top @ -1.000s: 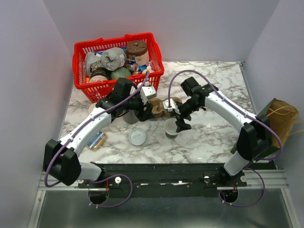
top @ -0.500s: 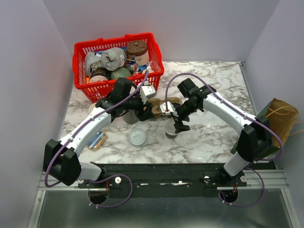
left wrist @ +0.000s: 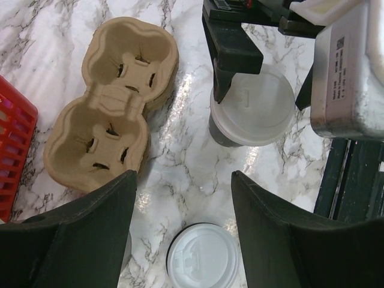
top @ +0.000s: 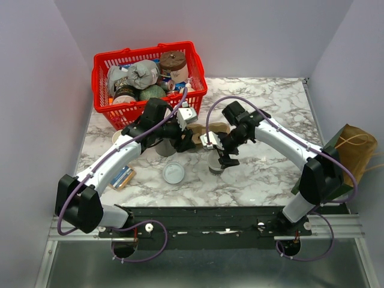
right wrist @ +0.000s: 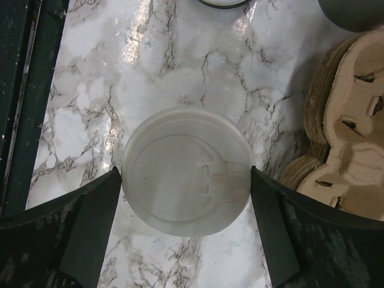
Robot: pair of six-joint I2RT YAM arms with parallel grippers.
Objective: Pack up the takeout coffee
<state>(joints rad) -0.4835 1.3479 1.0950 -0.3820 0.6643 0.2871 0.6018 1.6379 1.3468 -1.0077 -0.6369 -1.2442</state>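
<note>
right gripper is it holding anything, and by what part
The right gripper straddles the takeout coffee at its lid rim, one finger each side, apparently touching; whether it is clamped cannot be told. The left gripper holds nothing.

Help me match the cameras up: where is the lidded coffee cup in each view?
Top external: coffee cup mid-table, right of the loose lid.
Left wrist: coffee cup upper right.
Right wrist: coffee cup at centre.
Shared landmark: the cardboard cup carrier.
</note>
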